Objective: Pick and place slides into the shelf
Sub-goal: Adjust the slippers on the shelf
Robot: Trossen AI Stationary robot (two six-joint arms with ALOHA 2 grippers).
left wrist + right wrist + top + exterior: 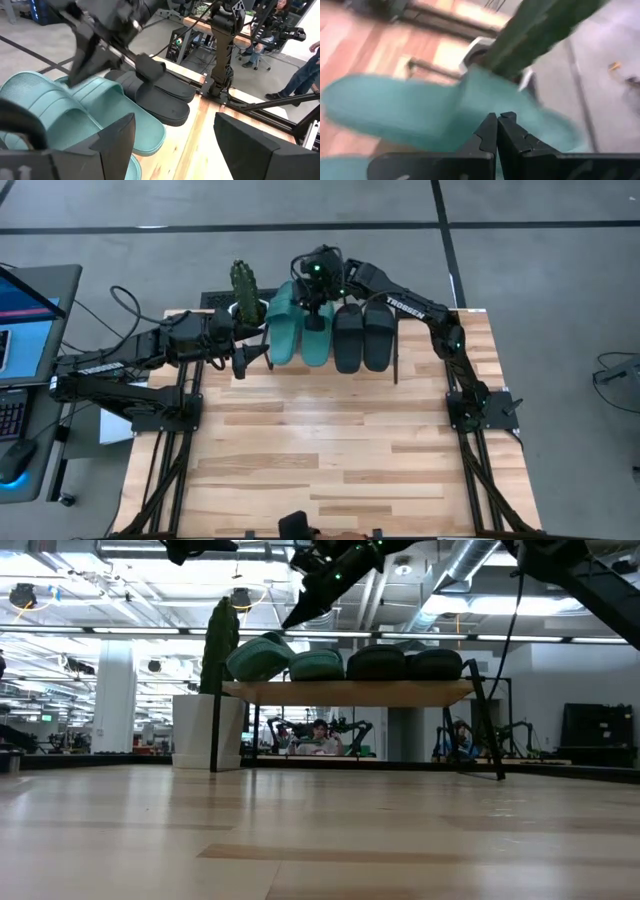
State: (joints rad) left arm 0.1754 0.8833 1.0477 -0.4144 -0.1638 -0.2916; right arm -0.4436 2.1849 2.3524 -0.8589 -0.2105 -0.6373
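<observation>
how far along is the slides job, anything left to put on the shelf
Nearly done: both teal slides and both black slides sit side by side on the shelf. Nothing is held; the right hand hovers shut over the teal pair, the left hand waits open beside them. No slides remain on the table.

shelf (392, 346): far edge of table (330, 450)
slides (330, 332): 4 in row on shelf
cactus (246, 288): just left of slides

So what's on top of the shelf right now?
Four slides sit side by side on the shelf: two teal slides toward the cactus, two black slides beside them. The right gripper hangs over the teal pair, covering part of them from above.
</observation>
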